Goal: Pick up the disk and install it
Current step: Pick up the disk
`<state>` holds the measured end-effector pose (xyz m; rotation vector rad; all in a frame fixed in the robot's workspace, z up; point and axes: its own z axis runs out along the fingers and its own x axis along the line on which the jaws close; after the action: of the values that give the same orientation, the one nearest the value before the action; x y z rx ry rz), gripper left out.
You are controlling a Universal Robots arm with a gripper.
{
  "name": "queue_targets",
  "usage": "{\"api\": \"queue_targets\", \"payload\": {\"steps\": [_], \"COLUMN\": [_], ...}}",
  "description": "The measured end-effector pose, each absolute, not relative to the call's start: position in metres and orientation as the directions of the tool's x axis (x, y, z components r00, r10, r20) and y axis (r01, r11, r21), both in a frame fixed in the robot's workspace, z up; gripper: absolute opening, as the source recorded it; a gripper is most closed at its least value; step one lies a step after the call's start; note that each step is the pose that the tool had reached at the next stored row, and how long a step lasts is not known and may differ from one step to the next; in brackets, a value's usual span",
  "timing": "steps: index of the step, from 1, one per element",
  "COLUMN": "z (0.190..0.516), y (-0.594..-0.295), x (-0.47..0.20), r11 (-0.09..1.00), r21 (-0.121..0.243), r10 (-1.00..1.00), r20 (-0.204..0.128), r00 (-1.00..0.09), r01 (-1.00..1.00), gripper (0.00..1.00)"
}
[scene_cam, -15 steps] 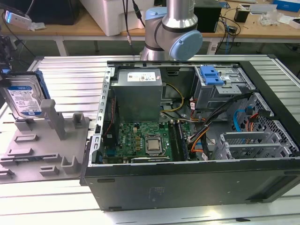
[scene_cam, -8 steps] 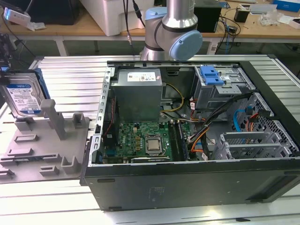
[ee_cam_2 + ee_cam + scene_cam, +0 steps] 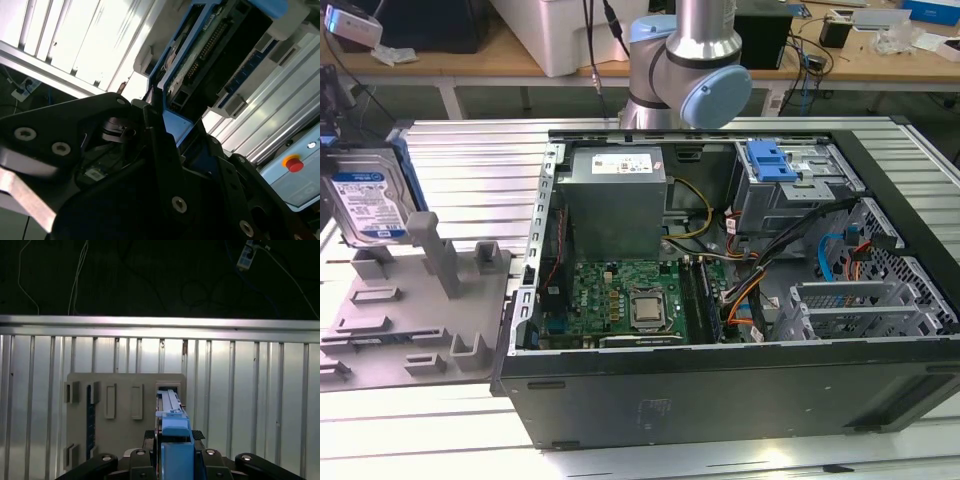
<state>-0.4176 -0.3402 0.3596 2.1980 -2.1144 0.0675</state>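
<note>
1. One disk [image 3: 365,200] is in play: silver body, white-and-blue label, blue carrier frame. In the exterior view it stands nearly upright at the far left, label towards the camera, over the far-left part of a grey holder tray [image 3: 430,300]. I cannot tell whether its lower edge touches the tray.
2. Gripper [image 3: 175,437]: the jaws are opening at the disk, with the blue carrier still between them. In the first wrist view the disk [image 3: 170,400] is seen edge-on, running out from between the jaws towards the holder tray [image 3: 125,390].
3. In the second wrist view, the board side of the disk [image 3: 200,55] shows, with the blue frame along its edges and the dark gripper body close against it.
4. The holder tray lies flat on a slatted metal table [image 3: 470,170]. It carries several upright posts and shallow slots.
5. A computer case [image 3: 720,365] lies open on its side, just beside the tray on the exterior view's right.
6. Inside the case are a power supply [image 3: 615,200], a green motherboard [image 3: 620,295] and a grey drive cage [image 3: 790,195] with a blue latch piece [image 3: 770,160] on top. The disk is well apart from the cage.
7. The arm [image 3: 690,70] rises behind the case.
8. A red button [image 3: 293,163] sits on a pale box.
</note>
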Motion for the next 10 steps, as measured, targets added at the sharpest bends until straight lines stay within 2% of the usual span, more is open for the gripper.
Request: {"api": "queue_targets", "payload": {"steps": [10], "z": [0.375], "y": [-0.339], "x": [-0.418], "r11": [-0.046], "r21": [0.021], "r10": [-0.994], "r20": [0.096], "r00": [0.048], "r01": [-0.999], "gripper": [0.37]}}
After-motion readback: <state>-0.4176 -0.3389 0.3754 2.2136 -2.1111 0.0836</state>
